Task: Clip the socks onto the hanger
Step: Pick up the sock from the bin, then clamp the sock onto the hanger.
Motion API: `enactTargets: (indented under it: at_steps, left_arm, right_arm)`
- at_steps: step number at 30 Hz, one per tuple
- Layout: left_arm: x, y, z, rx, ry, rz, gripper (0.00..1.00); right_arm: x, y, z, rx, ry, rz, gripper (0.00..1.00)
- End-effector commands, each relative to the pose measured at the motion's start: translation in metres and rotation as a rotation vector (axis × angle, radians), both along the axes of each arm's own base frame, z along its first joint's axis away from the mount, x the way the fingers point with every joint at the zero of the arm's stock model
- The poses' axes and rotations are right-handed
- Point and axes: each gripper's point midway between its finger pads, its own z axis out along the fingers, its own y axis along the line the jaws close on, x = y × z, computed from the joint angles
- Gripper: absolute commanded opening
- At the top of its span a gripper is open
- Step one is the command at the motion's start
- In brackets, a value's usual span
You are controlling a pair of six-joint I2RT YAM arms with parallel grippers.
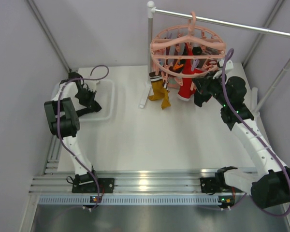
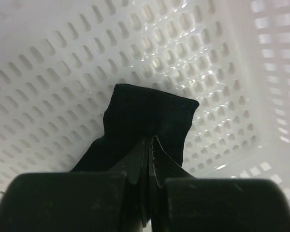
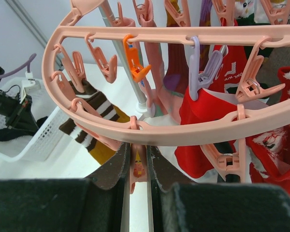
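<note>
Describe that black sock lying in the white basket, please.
The black sock is soft, matte fabric, plain with no visible pattern. It lies rumpled on the perforated floor of the white basket, one squared end pointing away. The left hand is shut on it, pinching a fold near its middle.

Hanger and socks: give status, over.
Left hand shut on black sock in white basket. Right hand shut on pink clip under hanger ring. Red sock hanging beside that clip.

Nothing here can be read as a word, number or brand. The red sock [image 3: 199, 115] hanging on the hanger [image 3: 183, 134] at the far right bears small white marks, too blurred to read.
</note>
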Motion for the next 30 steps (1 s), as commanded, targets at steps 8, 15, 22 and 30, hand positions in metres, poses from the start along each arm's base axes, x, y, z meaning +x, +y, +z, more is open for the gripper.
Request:
enactTargets:
  at_steps: [8,15,22,30]
  left_arm:
    - [0.022,-0.048,0.148,-0.228,-0.377,-0.002,0.0]
    - [0.004,-0.097,0.238,-0.431,-0.569,-0.07,0.0]
    - [-0.051,-0.217,0.299,-0.645,-0.796,-0.264,0.0]
    - [-0.108,-0.338,0.296,-0.834,-0.722,-0.43,0.0]
  right_arm:
    - [-0.009,-0.01,0.027,0.034,-0.059,-0.033,0.0]
    - [-0.01,-0.008,0.033,0.067,-0.063,-0.028,0.0]
    - [-0.009,-0.005,0.036,0.099,-0.059,-0.018,0.0]
    - [-0.013,0.0,0.035,0.141,-0.03,0.005,0.0]
